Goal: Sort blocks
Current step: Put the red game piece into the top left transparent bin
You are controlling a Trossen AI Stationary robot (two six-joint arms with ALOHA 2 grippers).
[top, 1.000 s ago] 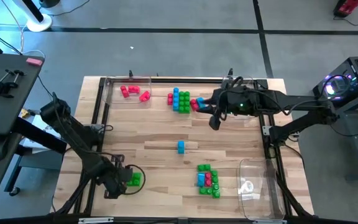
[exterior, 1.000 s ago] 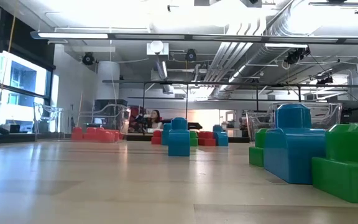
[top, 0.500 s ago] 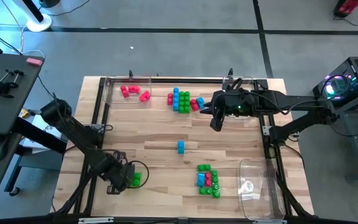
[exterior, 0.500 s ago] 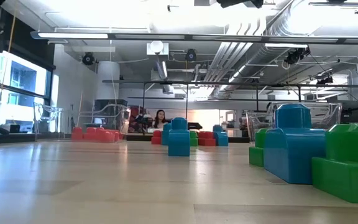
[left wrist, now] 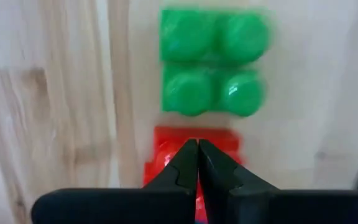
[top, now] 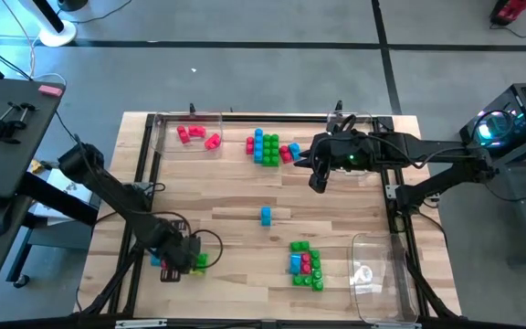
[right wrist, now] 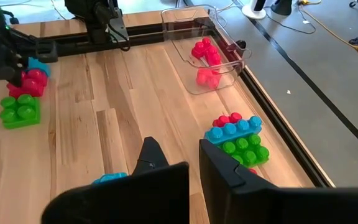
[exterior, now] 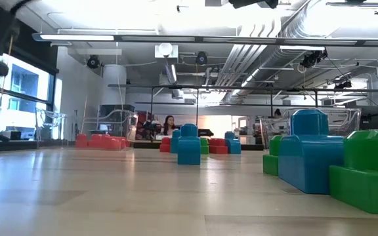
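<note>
A: How many groups of blocks sit on the counter point(top: 236, 196)?

B: Five that I can count from above. In the clear tray point(top: 187, 133) at the far left corner lie three pinkish red blocks point(top: 197, 136). Just right of it, at the far edge, stands a mixed cluster point(top: 268, 147) of blue, green and red pieces. A single blue block point(top: 266, 215) sits alone mid-counter. Near the front there is a second mixed cluster point(top: 305, 264) of green, blue and red. At the front left lies a small group by the left arm.

A: What is in that small group?

B: A green four-stud block point(left wrist: 213, 60), a red block point(left wrist: 194, 155) touching its side, and a bit of blue beside the red one, seen from the right wrist camera.

A: And the left tool point(left wrist: 197, 163)?

B: Its fingers are pressed together, tips over the red block; they grip nothing.

A: The right tool point(top: 317, 180)?

B: It hangs beside the far mixed cluster, fingers closed and empty.

A: How many trays?

B: Three. The second clear tray point(top: 375, 275) is at the front right corner; no blocks show inside it.
</note>
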